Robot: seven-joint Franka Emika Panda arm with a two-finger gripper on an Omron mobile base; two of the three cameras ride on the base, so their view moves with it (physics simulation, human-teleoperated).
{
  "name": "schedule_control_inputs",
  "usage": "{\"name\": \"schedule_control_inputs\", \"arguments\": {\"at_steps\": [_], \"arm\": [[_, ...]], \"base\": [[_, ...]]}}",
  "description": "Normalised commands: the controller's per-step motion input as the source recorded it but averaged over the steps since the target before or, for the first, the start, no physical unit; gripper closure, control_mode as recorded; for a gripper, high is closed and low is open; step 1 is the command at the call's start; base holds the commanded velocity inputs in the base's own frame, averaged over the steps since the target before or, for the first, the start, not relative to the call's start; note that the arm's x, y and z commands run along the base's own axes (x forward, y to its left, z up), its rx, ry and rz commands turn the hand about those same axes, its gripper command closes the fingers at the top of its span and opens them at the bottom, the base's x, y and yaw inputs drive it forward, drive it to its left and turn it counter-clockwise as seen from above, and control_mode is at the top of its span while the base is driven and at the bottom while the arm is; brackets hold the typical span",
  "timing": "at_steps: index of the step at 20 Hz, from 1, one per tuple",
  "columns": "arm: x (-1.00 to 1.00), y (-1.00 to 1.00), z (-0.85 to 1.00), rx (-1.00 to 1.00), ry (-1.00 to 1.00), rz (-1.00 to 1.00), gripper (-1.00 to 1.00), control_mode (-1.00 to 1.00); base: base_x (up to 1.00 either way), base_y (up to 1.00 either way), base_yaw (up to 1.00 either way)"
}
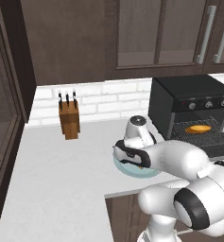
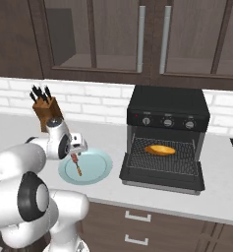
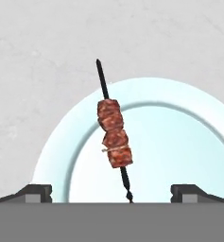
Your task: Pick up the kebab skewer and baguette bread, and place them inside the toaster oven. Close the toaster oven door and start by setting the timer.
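Observation:
The kebab skewer [image 3: 114, 134], a dark stick with reddish-brown chunks, lies on a pale blue plate [image 3: 179, 142]; in the right base view the kebab skewer [image 2: 77, 165] rests on the plate's left part. My gripper [image 3: 112, 194] hovers just over it, open, its fingertips [image 3: 35, 193] wide apart on either side of the stick. The baguette bread [image 2: 160, 149] sits on the wire rack inside the black toaster oven [image 2: 167, 106]. The toaster oven door [image 2: 162, 184] hangs dropped open and flat. From the left base, the baguette bread [image 1: 198, 128] shows inside the toaster oven [image 1: 189, 94].
A wooden knife block [image 2: 44, 110] stands by the white brick backsplash, behind the plate [image 2: 96, 170]. Silver knobs [image 2: 168, 122] line the oven front. Dark cabinets hang above. My own arm covers most of the plate [image 1: 132, 169] in the left base view.

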Motion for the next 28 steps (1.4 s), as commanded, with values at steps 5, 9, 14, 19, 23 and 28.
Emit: {"name": "schedule_control_inputs", "arguments": {"at_steps": [5, 9, 14, 19, 23, 28], "arm": [[0.13, 0.0, -0.26, 0.0, 0.0, 0.0, -1.0, -1.0], [0.12, 0.0, -0.24, 0.0, 0.0, 0.0, -1.0, -1.0], [0.17, 0.0, -0.18, 0.0, 0.0, 0.0, -1.0, -1.0], [0.18, 0.0, -0.18, 0.0, 0.0, 0.0, -1.0, -1.0], [0.05, 0.0, -0.19, 0.0, 0.0, 0.0, -1.0, -1.0], [0.07, 0.0, -0.16, 0.0, 0.0, 0.0, -1.0, -1.0]], "base": [[0.0, 0.0, 0.0], [0.0, 0.0, 0.0], [0.0, 0.0, 0.0], [0.0, 0.0, 0.0], [0.0, 0.0, 0.0], [0.0, 0.0, 0.0]]}}
